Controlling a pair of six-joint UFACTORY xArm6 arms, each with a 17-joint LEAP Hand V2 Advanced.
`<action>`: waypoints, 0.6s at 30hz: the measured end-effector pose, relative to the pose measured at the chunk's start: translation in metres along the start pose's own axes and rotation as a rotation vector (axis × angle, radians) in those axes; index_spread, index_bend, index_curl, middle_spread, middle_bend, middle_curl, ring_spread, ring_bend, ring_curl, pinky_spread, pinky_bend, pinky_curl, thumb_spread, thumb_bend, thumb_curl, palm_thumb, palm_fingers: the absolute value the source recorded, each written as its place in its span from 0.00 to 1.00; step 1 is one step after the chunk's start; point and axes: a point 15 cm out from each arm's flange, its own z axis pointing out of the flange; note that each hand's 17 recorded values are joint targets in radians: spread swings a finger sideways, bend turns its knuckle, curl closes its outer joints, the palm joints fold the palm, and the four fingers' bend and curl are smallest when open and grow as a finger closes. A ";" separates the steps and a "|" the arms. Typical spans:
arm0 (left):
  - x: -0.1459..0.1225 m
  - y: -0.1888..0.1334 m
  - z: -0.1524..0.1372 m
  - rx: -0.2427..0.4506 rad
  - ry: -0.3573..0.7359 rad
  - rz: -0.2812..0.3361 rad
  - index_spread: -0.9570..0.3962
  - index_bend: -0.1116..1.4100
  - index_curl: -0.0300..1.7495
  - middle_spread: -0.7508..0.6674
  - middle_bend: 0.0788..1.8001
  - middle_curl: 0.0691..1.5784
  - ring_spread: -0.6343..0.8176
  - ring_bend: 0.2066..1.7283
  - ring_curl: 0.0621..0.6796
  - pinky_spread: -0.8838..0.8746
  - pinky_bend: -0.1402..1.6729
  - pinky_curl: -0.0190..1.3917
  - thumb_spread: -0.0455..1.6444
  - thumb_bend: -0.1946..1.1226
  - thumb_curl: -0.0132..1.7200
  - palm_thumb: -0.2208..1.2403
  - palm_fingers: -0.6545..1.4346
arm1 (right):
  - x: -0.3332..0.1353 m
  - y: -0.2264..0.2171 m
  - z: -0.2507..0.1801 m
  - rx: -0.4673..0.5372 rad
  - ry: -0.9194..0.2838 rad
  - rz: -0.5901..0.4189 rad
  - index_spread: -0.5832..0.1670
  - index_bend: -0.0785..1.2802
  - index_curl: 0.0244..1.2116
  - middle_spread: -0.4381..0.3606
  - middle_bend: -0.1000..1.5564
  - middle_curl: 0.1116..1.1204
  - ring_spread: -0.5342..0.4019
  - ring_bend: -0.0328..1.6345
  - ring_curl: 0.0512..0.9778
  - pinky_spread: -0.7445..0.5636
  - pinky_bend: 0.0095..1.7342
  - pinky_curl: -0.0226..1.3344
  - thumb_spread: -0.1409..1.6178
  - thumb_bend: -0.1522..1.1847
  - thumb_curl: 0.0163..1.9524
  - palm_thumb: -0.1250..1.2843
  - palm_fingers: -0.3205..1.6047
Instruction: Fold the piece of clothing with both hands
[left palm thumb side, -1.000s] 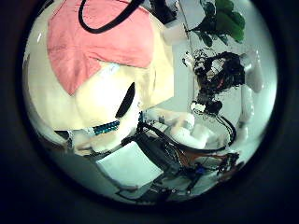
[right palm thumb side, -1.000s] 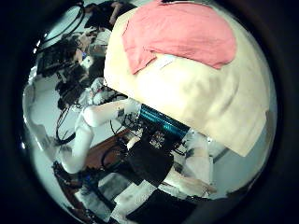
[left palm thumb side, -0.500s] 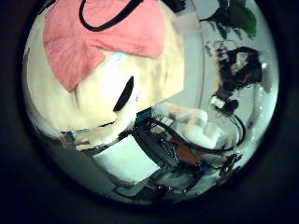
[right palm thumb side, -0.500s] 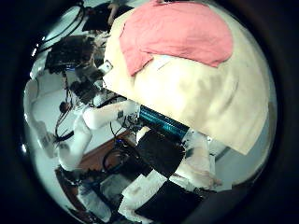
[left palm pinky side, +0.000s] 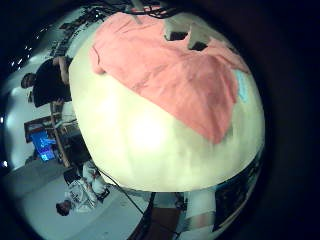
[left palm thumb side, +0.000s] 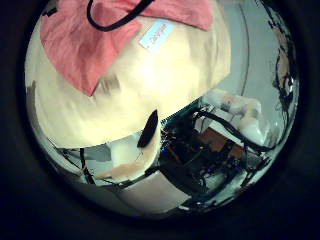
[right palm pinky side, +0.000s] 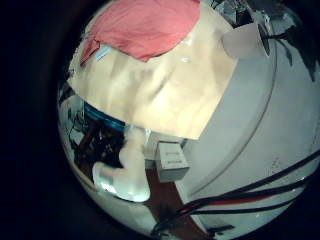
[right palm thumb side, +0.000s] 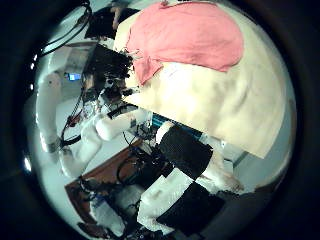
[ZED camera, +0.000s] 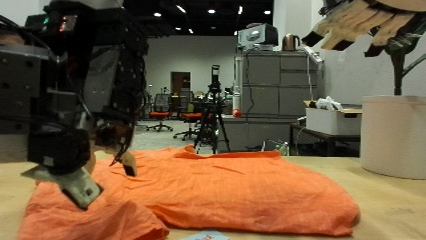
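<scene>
1. Currently, the left thumb side palm view has shifted against its earlier pictures, so the left hand has moved. In the right thumb side palm view the left arm now stands closer to the table's edge by the cloth.
2. Meanwhile the garment keeps the same outline on the table. No edge is lifted or turned over. Judgement: the fold has not begun, and this is the approach to a first grasp.
3. Left hand: it hangs low over the near end of the garment with its fingers pointing down, roughly straight. One fingertip is at the cloth surface, and no cloth is seen pinched.
4. Right hand: it is held high, well apart from the garment, with its fingers spread and holding nothing.
5. Garment: orange, thin and limp. It lies spread nearly flat with soft wrinkles and rounded, uneven edges.
6. Table: pale tan, smooth and matte.
7. Label: small and light blue, it lies on the table just beside the garment's edge.
</scene>
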 end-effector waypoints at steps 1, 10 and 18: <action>0.000 -0.001 0.006 -0.011 0.002 0.006 0.70 0.18 0.20 0.62 0.07 0.19 0.71 0.16 0.25 0.71 0.24 0.21 0.57 0.12 0.19 0.31 0.35 | 0.001 0.000 -0.001 0.000 0.005 0.001 0.45 0.20 0.31 0.67 0.17 0.18 0.84 0.15 0.20 0.88 0.10 0.19 0.84 0.10 0.10 0.38 0.35; -0.020 -0.012 0.033 -0.008 -0.014 -0.007 0.72 0.17 0.19 0.73 0.06 0.16 0.80 0.13 0.21 0.78 0.25 0.22 0.56 0.12 0.19 0.29 0.30 | 0.007 0.006 0.002 -0.028 0.026 0.020 0.45 0.20 0.31 0.71 0.17 0.19 0.85 0.15 0.20 0.88 0.10 0.19 0.85 0.11 0.10 0.38 0.35; -0.029 -0.014 0.036 -0.004 -0.052 -0.042 0.75 0.17 0.18 0.72 0.07 0.16 0.79 0.13 0.23 0.78 0.25 0.23 0.56 0.13 0.19 0.32 0.31 | 0.007 0.009 0.007 -0.054 0.023 0.026 0.46 0.20 0.31 0.73 0.17 0.19 0.85 0.14 0.19 0.88 0.10 0.19 0.85 0.11 0.09 0.38 0.35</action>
